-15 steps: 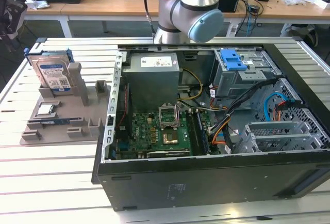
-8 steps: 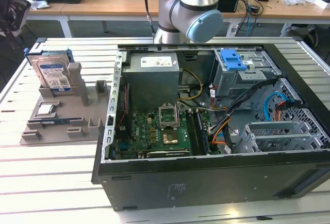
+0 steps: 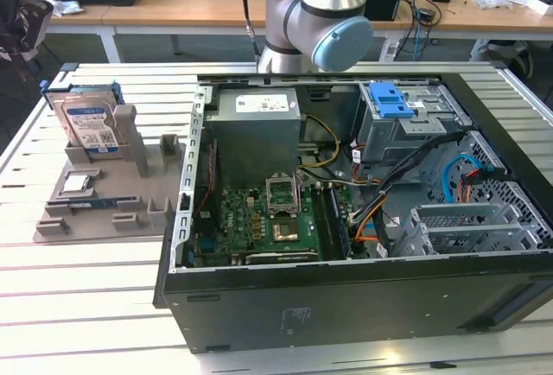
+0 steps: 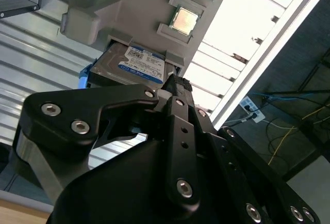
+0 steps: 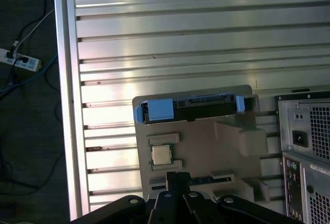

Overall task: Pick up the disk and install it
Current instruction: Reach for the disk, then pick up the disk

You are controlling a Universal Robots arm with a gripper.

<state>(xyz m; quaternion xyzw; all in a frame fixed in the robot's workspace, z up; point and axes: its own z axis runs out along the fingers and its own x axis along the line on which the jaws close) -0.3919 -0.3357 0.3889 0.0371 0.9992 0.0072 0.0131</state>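
One flat rectangular silver-metal disk (image 3: 89,124) with a white-and-blue label and a blue plastic frame stands on edge, leaning slightly back, in a slot at the far end of a grey plastic holder tray (image 3: 130,189). The tray rests on the slatted aluminium table (image 3: 86,289). In the exterior view the disk sits at about ten o'clock from the open black computer case (image 3: 346,297), with bare table between tray and case. A small square silver chip (image 3: 76,183) lies in a recess of the tray at about six o'clock from the disk. Inside the case, a lighter blue plastic clip (image 3: 389,98) tops the metal drive cage at about one o'clock from the green motherboard (image 3: 259,219). The grey robot arm (image 3: 320,12) rises at twelve o'clock behind the case.

The black gripper (image 5: 176,175) hangs over the near part of the tray (image 5: 206,146) in the first wrist view. There the chip (image 5: 161,155) lies between its tips and the disk (image 5: 201,106), which shows edge-on in its slot. The gripper is apart from the disk and touches neither it nor the tray. In the second wrist view the gripper (image 4: 178,83) points toward the labelled face of the disk (image 4: 135,65), with the chip (image 4: 183,20) beyond. Its jaws appear to be pressed together, with nothing held between them.
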